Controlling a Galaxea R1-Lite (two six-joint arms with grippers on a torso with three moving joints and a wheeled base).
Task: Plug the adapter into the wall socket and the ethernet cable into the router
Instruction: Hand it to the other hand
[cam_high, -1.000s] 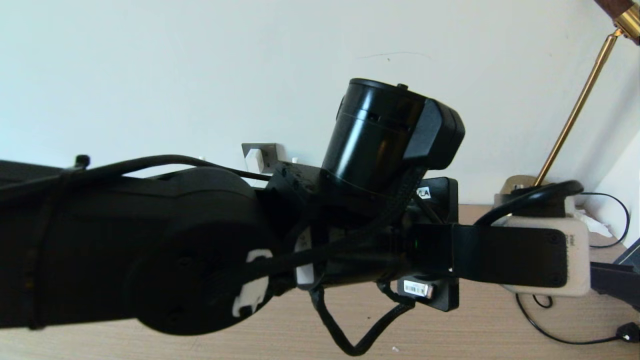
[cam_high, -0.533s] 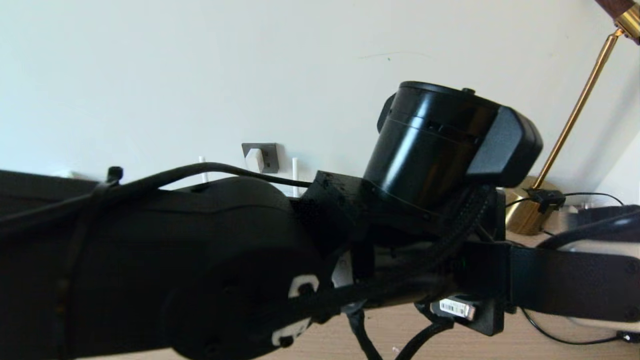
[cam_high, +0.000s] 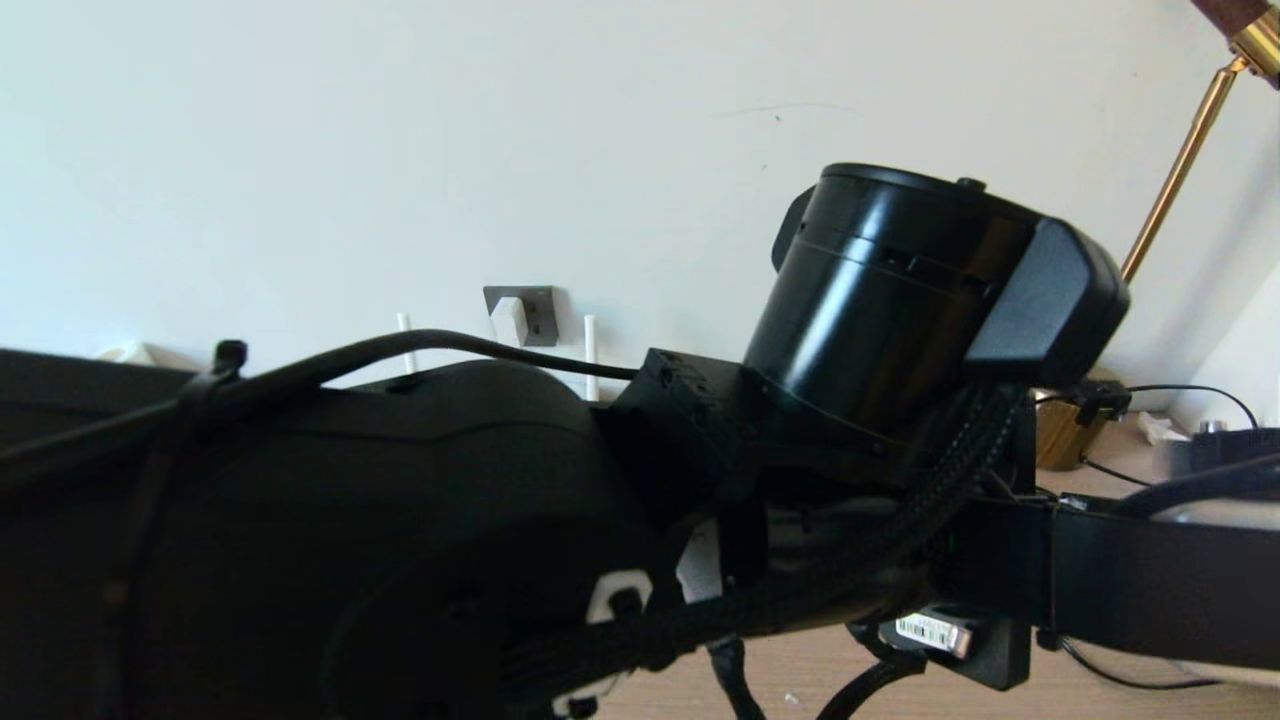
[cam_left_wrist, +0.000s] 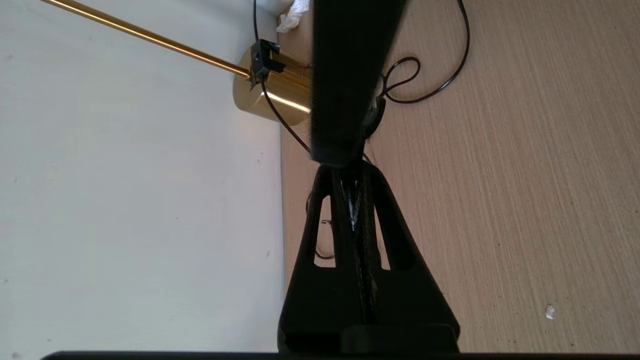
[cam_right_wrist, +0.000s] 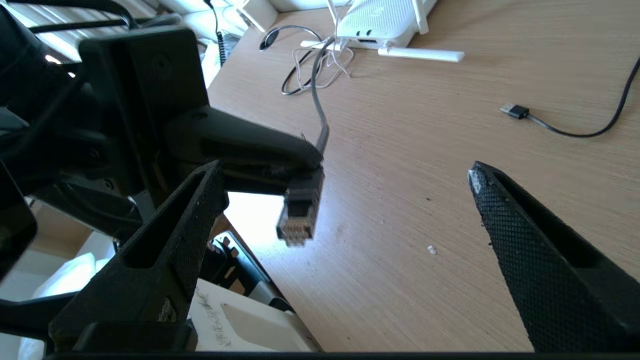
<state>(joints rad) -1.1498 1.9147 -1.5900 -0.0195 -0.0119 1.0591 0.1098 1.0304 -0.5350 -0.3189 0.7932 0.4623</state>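
The flat white router (cam_right_wrist: 385, 20) with thin antennas lies far across the wooden table (cam_right_wrist: 425, 150), so the black ethernet cable (cam_right_wrist: 300, 210), pinched in the closed left gripper (cam_right_wrist: 305, 165) between the wide right gripper (cam_right_wrist: 350, 210) fingers, may slip or twist in a handover.

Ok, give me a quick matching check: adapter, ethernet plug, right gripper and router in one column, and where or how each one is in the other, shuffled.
Things:
1. adapter
2. ethernet cable plug
3. right gripper
4. router

States:
A. jaws wide open, holding nothing
B. flat on the table, a white cord bunched at its front
C. seated on the wall socket
D. pinched in the shut left gripper, above the table

Pairs: 1-C, 2-D, 3-A, 4-B
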